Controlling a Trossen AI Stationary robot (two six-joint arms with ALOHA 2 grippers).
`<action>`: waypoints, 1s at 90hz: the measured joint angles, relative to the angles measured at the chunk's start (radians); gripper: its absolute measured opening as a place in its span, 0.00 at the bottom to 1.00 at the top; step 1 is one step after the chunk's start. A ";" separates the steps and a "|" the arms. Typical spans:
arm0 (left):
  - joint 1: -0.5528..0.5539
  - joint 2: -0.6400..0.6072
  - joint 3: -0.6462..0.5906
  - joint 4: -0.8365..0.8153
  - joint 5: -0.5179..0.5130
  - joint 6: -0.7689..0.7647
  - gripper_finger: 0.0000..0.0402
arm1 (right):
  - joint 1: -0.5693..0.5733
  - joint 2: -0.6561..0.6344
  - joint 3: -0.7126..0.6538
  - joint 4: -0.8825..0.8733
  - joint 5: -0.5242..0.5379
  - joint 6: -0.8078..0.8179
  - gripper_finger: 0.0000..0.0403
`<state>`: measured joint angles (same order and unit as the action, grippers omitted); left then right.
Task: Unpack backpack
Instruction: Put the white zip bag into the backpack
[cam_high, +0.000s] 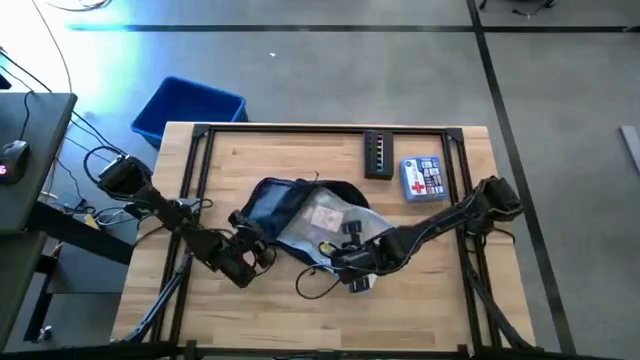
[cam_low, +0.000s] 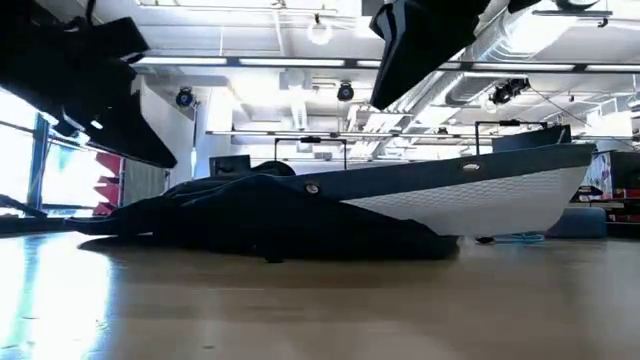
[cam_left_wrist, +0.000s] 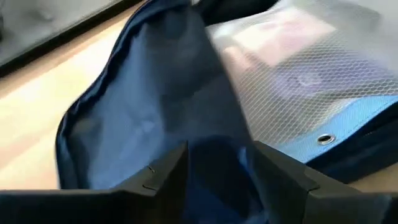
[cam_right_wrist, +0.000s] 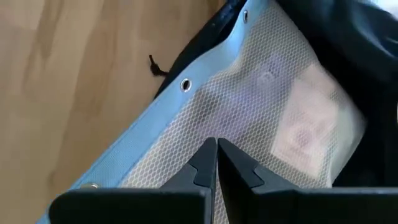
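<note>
1. Far left, off the table's far-left corner, a blue bin (cam_high: 188, 108) sat on the floor.
2. The left gripper (cam_left_wrist: 214, 163) was at the backpack (cam_high: 285, 205), which lay flat mid-table; its fingers (cam_left_wrist: 163, 171) were open just above the navy fabric at the bag's left edge.
3. Spilling out of the bag's open mouth on its near-right side was a clear mesh pouch (cam_right_wrist: 249, 106) with a pale blue border and metal eyelets.
4. The right gripper (cam_right_wrist: 216, 163) sat right over that pouch, jaws squeezed together; whether they actually pinched the mesh, I could not tell.
5. In the low view the pouch (cam_low: 480, 195) lay tilted up against the dark heap of the bag (cam_low: 270, 220).
6. Further right, near the far edge, a black case (cam_high: 379, 155) lay just beside a first-aid kit (cam_high: 421, 178), both well apart from the bag.
</note>
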<state>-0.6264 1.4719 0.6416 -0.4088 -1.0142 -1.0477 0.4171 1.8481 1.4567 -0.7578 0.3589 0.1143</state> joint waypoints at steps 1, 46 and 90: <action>0.006 0.000 -0.003 0.020 0.000 0.026 0.41 | 0.000 0.000 0.000 0.000 0.000 0.000 0.00; 0.302 0.045 -0.029 0.322 0.220 0.544 0.59 | 0.003 0.000 0.000 0.016 0.000 0.008 0.00; 0.340 0.134 0.016 0.241 0.255 0.532 0.03 | 0.002 0.000 0.000 0.043 0.001 0.008 0.00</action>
<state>-0.2861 1.6062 0.6580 -0.1676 -0.7589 -0.5155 0.4196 1.8481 1.4567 -0.7147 0.3595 0.1223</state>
